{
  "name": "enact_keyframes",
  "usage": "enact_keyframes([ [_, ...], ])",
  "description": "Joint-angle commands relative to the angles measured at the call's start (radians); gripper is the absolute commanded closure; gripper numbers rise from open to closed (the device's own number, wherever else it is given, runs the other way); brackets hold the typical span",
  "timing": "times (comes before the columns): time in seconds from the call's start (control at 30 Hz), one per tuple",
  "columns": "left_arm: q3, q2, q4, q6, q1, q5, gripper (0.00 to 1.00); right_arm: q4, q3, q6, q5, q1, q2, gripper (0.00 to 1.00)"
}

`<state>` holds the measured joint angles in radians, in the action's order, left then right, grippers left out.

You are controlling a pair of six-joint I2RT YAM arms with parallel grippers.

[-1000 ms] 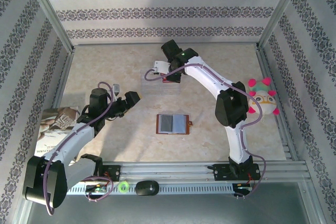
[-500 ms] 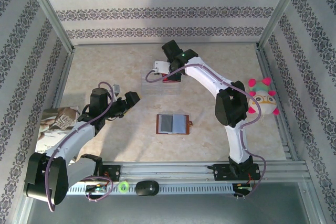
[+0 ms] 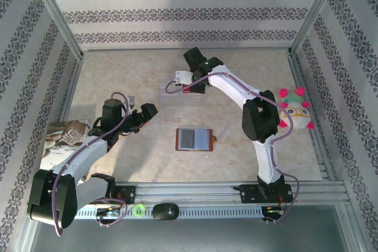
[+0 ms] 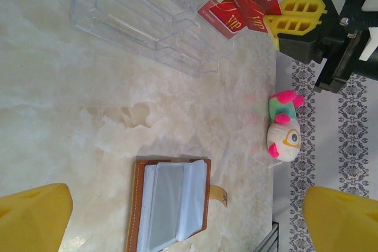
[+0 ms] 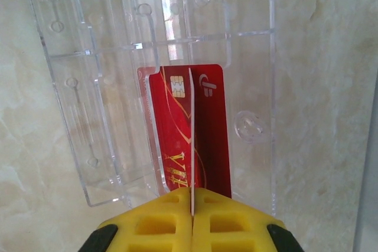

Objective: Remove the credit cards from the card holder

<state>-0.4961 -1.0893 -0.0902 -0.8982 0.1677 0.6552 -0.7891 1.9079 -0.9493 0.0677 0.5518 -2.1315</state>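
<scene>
Top view: we list the card holder [image 3: 194, 139] open flat mid-table, long axis left–right, snap tab rightward. The right gripper [image 3: 193, 87] is over the clear tray [image 3: 174, 97]. Left wrist: left gripper's fingers [image 4: 35, 219] spread wide. Right wrist: pads [image 5: 159, 222] pressed together on a red card [image 4: 255, 5], seen edge-on, pointing lengthwise away over the tray.

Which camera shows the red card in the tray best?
The right wrist view: the red card is close up in the clear tray, with its chip and gold print showing, behind the one pinched by the right gripper. The left wrist view shows it smaller, at an angle. The top view shows just a red speck.
</scene>
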Motion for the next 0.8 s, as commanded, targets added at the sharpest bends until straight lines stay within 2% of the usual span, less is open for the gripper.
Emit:
enact_keyframes([
  [0.0,0.008,-0.008,-0.035,-0.001,-0.022,0.024,0.00,0.046,-0.016,-0.006,0.030,0.002,-0.016,0.87],
  [0.13,0.016,-0.018,-0.058,-0.012,-0.023,0.036,0.00,0.139,-0.041,0.011,0.074,0.005,-0.006,0.73],
  [0.3,0.025,-0.003,-0.074,-0.015,-0.023,0.035,0.00,0.262,-0.060,0.076,0.090,0.007,0.036,0.69],
  [0.5,0.040,0.036,-0.084,-0.020,-0.023,0.006,0.00,0.361,-0.114,0.165,0.048,0.014,0.109,0.66],
  [0.53,0.046,0.047,-0.085,-0.023,-0.023,-0.001,0.00,0.405,-0.139,0.256,0.025,0.021,0.148,0.63],
  [0.6,0.094,0.105,-0.135,-0.052,-0.023,-0.047,0.00,0.432,-0.207,0.643,-0.094,0.069,0.239,0.59],
  [0.77,0.138,0.141,-0.145,-0.071,-0.024,-0.067,0.00,0.400,-0.352,1.005,-0.115,0.107,0.320,0.56],
])
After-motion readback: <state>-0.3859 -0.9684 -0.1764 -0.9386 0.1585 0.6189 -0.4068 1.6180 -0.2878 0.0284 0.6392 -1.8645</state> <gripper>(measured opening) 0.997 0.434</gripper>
